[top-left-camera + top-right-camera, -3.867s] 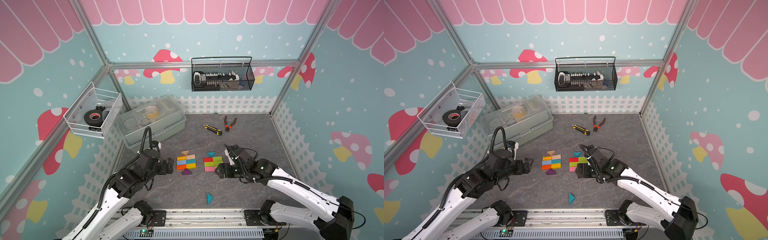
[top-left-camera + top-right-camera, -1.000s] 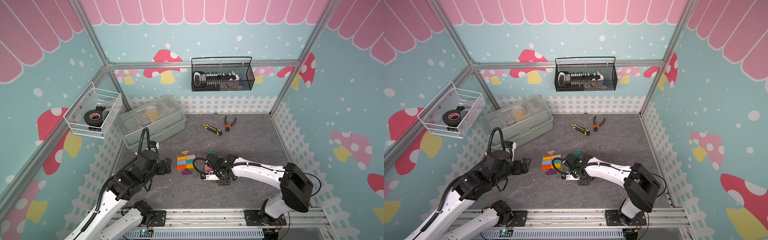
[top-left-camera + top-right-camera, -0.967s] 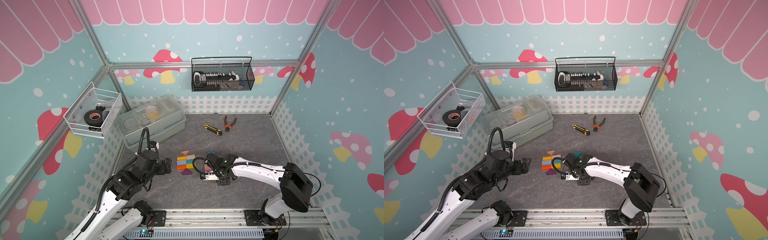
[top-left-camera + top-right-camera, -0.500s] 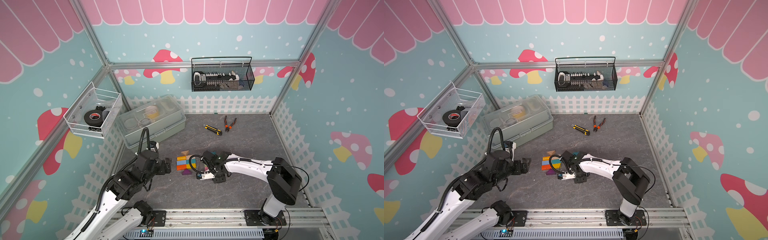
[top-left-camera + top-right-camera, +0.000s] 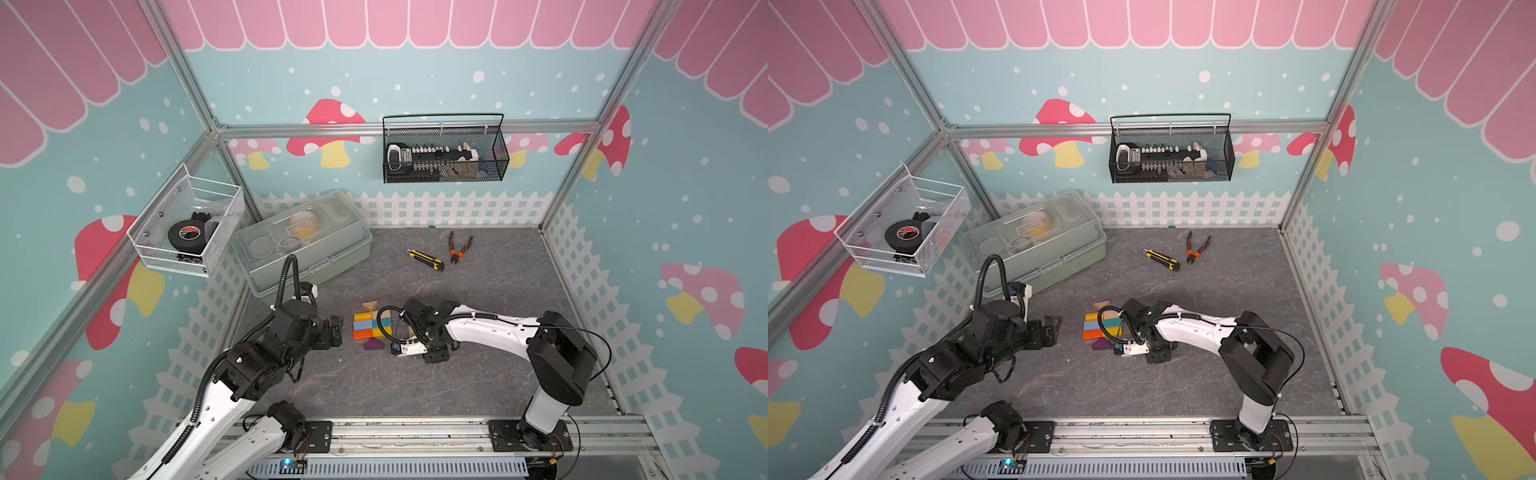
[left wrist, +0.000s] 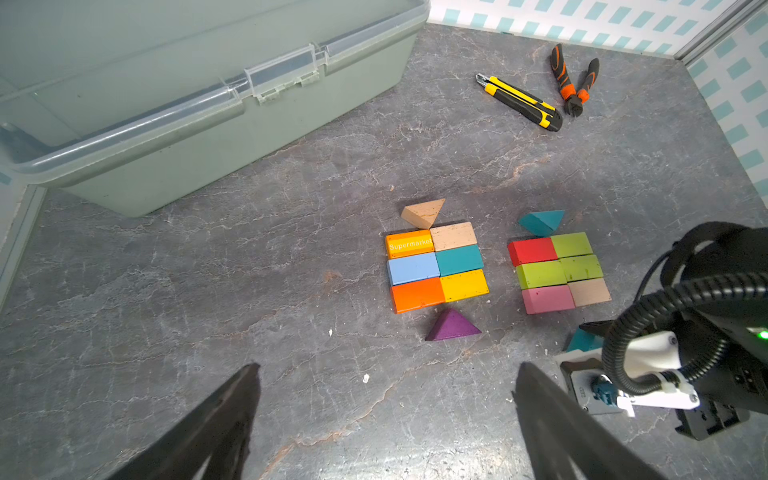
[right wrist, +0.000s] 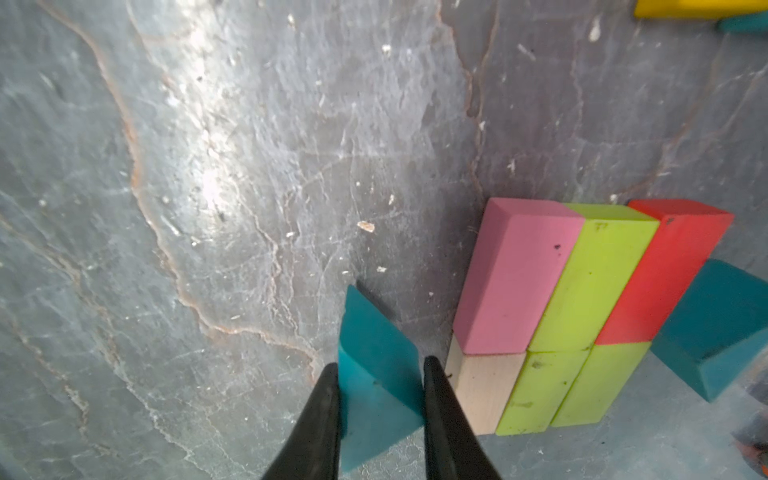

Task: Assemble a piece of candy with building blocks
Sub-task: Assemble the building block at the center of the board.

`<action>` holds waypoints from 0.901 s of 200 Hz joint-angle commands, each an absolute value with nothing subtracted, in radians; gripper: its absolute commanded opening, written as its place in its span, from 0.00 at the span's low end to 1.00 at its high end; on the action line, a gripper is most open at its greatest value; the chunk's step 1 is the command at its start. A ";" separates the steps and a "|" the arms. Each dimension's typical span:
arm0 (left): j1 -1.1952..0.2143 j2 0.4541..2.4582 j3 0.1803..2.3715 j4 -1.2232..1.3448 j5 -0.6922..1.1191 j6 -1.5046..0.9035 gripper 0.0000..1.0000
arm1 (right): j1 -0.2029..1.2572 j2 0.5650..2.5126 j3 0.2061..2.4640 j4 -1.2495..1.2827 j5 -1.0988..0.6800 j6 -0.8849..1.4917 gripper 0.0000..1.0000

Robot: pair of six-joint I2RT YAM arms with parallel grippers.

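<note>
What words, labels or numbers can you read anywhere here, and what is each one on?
"Supermarket": white letters on the orange block, at a corner of the six-block group, seen from the left wrist.
Tape roll: a red mark on its label, too small to read.
Camera plate on the right arm: small print, too blurred to read.
Nothing else is legible.

2 block grids (image 6: 438, 268) (image 6: 559, 272) sit side by side mid-floor, each with a wedge (image 6: 424, 212) (image 6: 540, 222) at its far end — a third wedge (image 6: 452, 326) before the left grid. Knife (image 5: 425, 259) and pliers (image 5: 459, 246) lie behind; the storage box (image 5: 303, 241) is back-left.
</note>
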State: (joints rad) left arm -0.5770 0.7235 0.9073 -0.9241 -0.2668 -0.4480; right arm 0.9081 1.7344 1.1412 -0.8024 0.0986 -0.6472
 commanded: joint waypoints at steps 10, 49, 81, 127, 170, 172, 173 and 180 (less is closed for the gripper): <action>-0.570 0.725 0.894 -0.932 -0.285 -0.437 0.94 | 0.900 1.748 1.153 -0.802 0.084 -0.651 0.28; -0.570 0.724 0.894 -0.933 -0.285 -0.437 0.94 | 0.900 1.752 1.151 -0.801 0.086 -0.646 0.33; -0.570 0.729 0.894 -0.932 -0.284 -0.438 0.94 | 0.900 1.749 1.147 -0.792 0.084 -0.636 0.38; -0.570 0.728 0.894 -0.932 -0.284 -0.439 0.94 | 0.900 1.722 1.145 -0.781 0.088 -0.620 0.40; -0.570 0.731 0.894 -0.933 -0.282 -0.437 0.94 | 0.900 1.523 1.070 -0.685 0.098 -0.499 0.49; -0.570 0.730 0.894 -0.931 -0.282 -0.437 0.94 | 0.900 1.510 1.065 -0.679 0.097 -0.484 0.49; -0.571 0.730 0.894 -0.932 -0.282 -0.438 0.94 | 0.900 1.503 1.062 -0.674 0.098 -0.477 0.50; -0.570 0.727 0.894 -0.932 -0.283 -0.437 0.94 | 0.900 1.453 1.039 -0.651 0.095 -0.416 0.50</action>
